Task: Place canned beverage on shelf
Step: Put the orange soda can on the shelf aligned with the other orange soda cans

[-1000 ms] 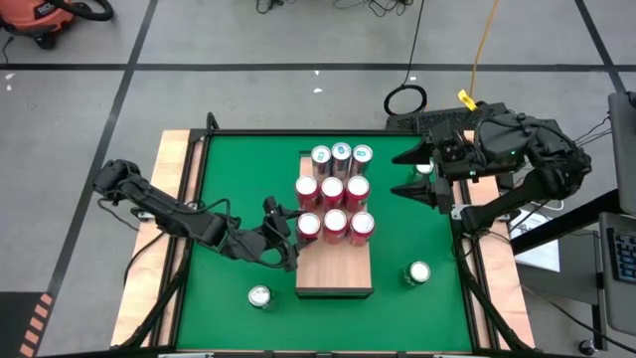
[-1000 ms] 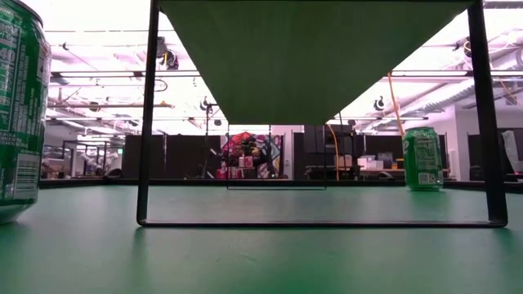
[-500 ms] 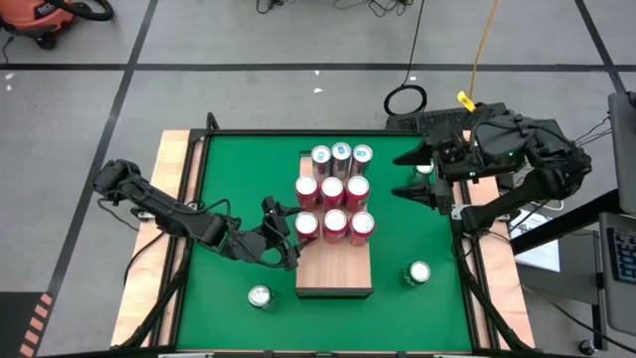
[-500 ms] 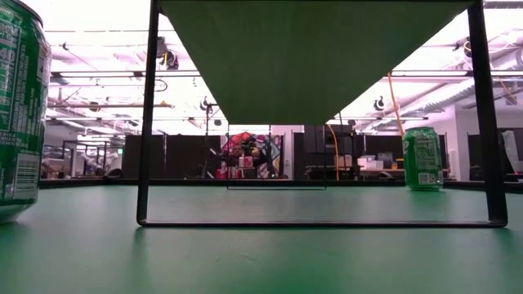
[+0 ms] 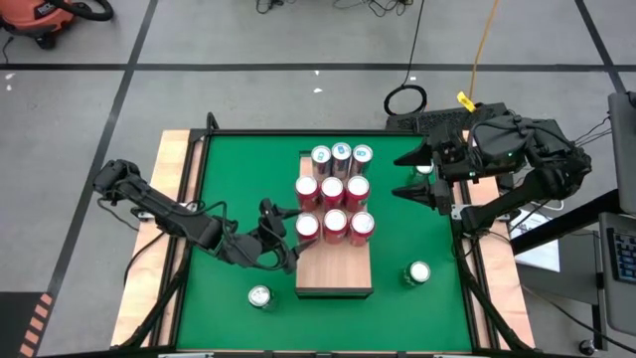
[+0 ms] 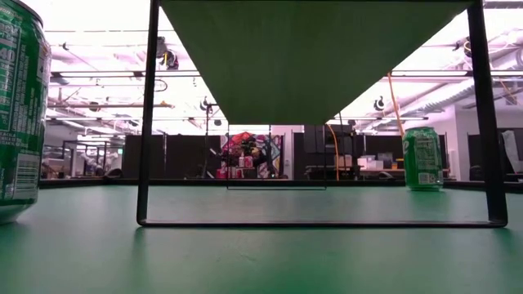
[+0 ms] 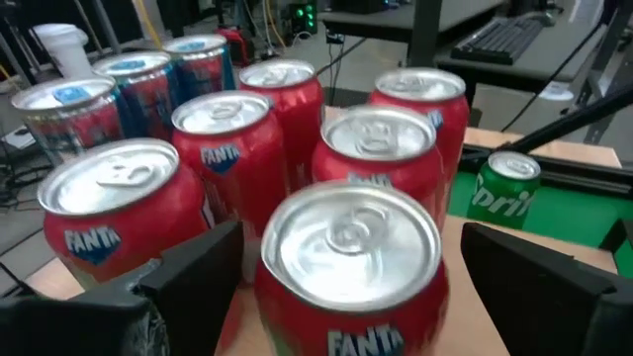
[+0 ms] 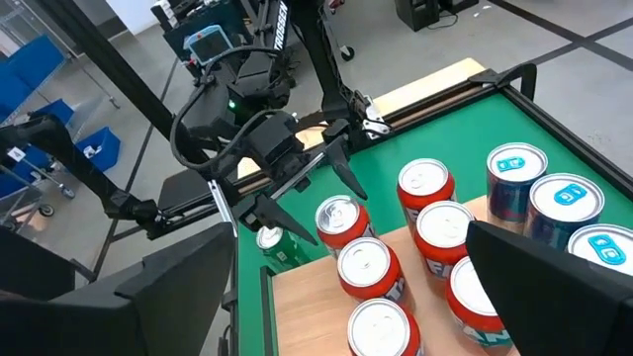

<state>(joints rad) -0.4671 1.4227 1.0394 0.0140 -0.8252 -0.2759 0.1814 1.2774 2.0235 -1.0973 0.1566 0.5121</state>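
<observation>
The shelf, a pale wooden block, stands mid-table on a black frame. Several cans stand upright on it in three rows, red Fanta cans in the near two rows. My left gripper is open at the shelf's left side. Its fingers stand either side of the near-left red can without touching it. That can also shows in the high view. My right gripper hangs open, high over the table's far right.
Green Sprite cans stand on the green table near the front left and front right, and one stands beside my right gripper. The near end of the shelf top is bare wood. Wooden strips edge the table.
</observation>
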